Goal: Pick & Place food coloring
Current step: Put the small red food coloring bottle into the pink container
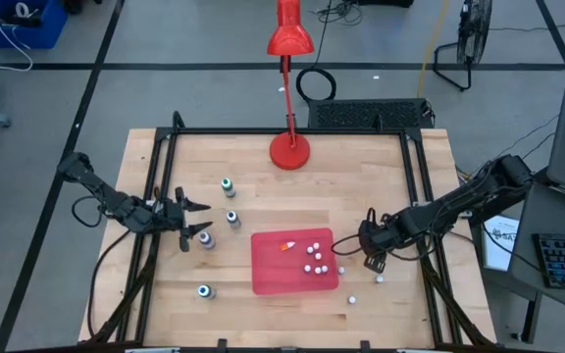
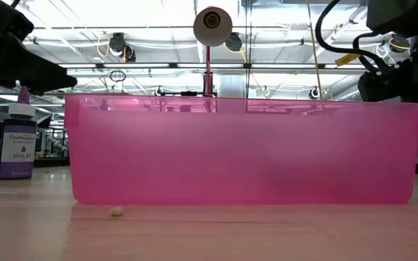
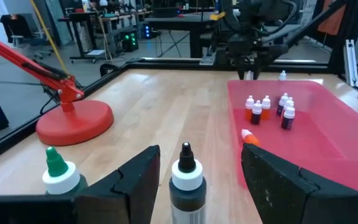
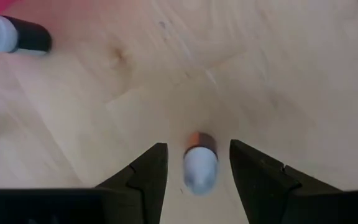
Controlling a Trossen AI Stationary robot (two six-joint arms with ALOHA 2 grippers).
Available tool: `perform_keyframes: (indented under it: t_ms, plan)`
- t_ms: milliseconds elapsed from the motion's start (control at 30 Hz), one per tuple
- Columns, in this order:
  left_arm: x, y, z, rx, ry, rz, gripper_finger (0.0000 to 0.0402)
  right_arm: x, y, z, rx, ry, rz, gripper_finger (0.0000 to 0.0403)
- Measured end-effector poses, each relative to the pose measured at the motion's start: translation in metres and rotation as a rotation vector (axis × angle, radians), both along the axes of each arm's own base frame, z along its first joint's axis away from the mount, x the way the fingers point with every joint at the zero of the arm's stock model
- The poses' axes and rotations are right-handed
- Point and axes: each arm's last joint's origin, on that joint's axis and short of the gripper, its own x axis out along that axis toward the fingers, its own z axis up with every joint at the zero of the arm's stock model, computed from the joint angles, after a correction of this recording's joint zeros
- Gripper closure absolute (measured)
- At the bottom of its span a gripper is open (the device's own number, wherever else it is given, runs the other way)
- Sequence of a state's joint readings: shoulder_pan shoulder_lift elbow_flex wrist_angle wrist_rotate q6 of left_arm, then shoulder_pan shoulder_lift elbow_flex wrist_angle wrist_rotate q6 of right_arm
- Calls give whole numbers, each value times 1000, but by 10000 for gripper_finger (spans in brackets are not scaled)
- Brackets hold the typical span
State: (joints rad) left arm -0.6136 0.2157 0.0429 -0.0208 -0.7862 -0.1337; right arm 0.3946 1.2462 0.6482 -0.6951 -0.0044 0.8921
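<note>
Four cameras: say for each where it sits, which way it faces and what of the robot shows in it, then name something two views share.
High view: overhead, straight down on the table; both arms, left gripper, right gripper.
Low view: tabletop height, level at the pink tray; dark arm parts at the top corners.
Left wrist: looks past its fingers at a black-tipped bottle between them.
Right wrist: looks down past its fingers at a standing bottle.
Shared: the red lamp in high, low and left wrist views.
</note>
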Motion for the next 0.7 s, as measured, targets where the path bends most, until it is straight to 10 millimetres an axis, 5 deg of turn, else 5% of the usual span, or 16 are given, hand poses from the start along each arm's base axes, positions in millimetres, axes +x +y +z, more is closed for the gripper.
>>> perform_keyframes:
  t_ms: [333, 700]
  plan:
    - [1, -1, 10, -125, -109, 3, 174, 5, 4, -18, -4, 100, 43, 243]
    - [1, -1, 11, -126, -113, 3, 174, 6, 3, -15, -7, 65, 52, 243]
